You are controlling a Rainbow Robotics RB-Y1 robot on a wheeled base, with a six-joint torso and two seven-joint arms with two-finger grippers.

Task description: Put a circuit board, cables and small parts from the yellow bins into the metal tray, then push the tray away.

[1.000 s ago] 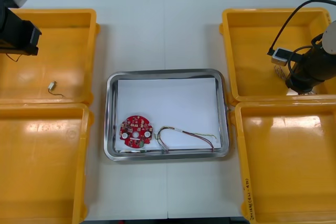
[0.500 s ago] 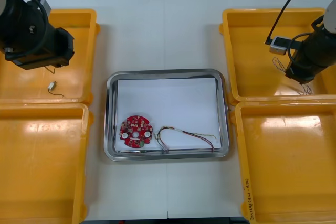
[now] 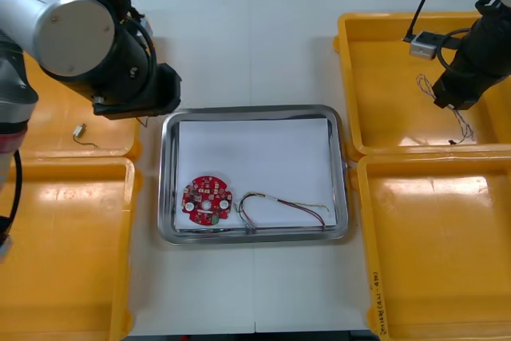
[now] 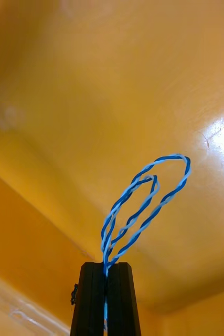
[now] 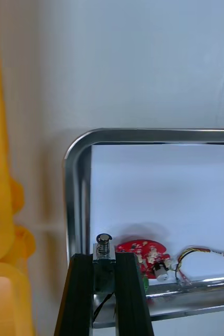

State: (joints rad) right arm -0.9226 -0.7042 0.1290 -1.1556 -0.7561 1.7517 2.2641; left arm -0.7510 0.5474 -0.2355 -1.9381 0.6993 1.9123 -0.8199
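Shiny, round-cornered metal tray with a white lining, at the centre of the light surface. In its near left corner, a round red circuit board; along its near edge, a looped red and yellow cable. Black, flat left fingers above the tray's left edge, clamped on a small metal part with a rounded cap. Right fingers over the glossy far right yellow bin, pinched on a twisted blue and white cable in two thin loops.
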